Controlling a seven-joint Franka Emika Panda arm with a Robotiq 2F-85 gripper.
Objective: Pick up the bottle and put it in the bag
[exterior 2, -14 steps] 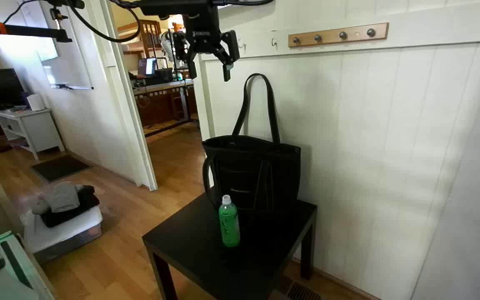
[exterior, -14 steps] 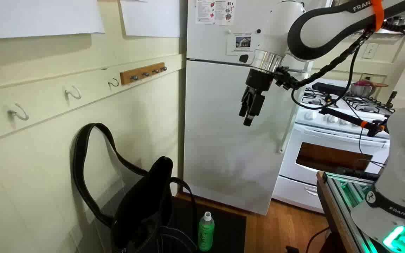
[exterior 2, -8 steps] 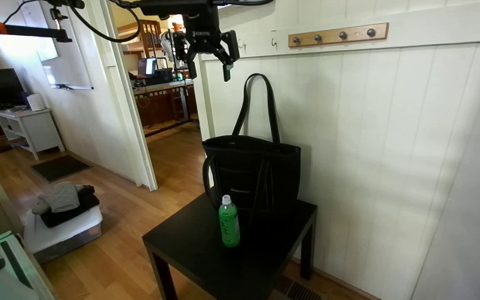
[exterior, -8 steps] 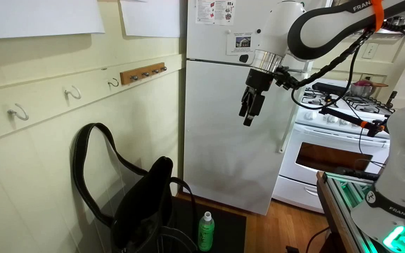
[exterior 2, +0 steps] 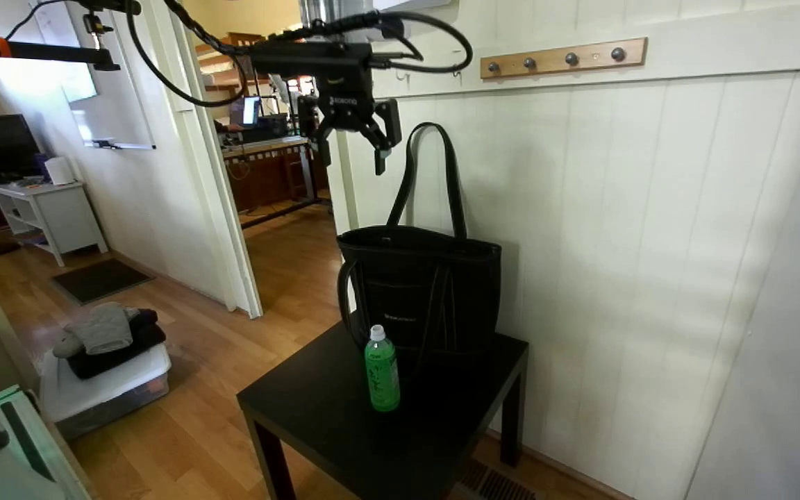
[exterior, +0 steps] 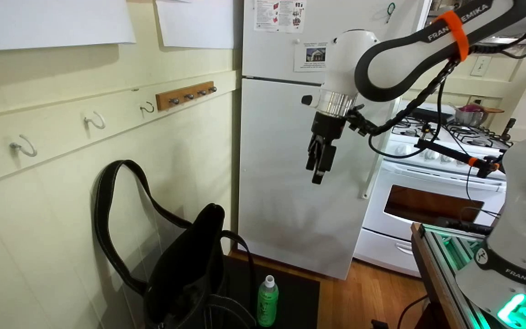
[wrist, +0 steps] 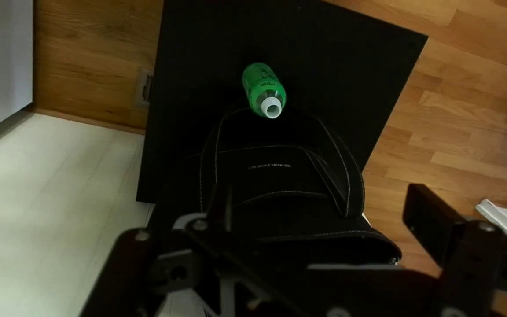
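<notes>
The green bottle stands upright on the black table in both exterior views (exterior: pixel 267 304) (exterior 2: pixel 382 375), just in front of the bag. Its top is white and looks open in the wrist view (wrist: pixel 263 86). The black bag (exterior 2: pixel 421 298) stands against the wall with one strap looping up; its mouth is open in both exterior views (exterior: pixel 185 269). The bag also shows in the wrist view (wrist: pixel 275 176). My gripper (exterior 2: pixel 353 165) is open and empty, high above the bottle and the bag. Its spread fingers show in the wrist view (wrist: pixel 319 207).
The low black table (exterior 2: pixel 303 410) carries the bottle and bag. A white fridge (exterior: pixel 290 205) stands beside it. Wall hooks (exterior: pixel 185 96) are above the bag. The robot's own bench (exterior: pixel 450 256) is at the right of an exterior view. A storage box (exterior 2: pixel 108 382) sits on the floor.
In the last half second my arm and gripper have moved down, slightly left in an exterior view. The fingers stay open. The bottle and the bag have not moved.
</notes>
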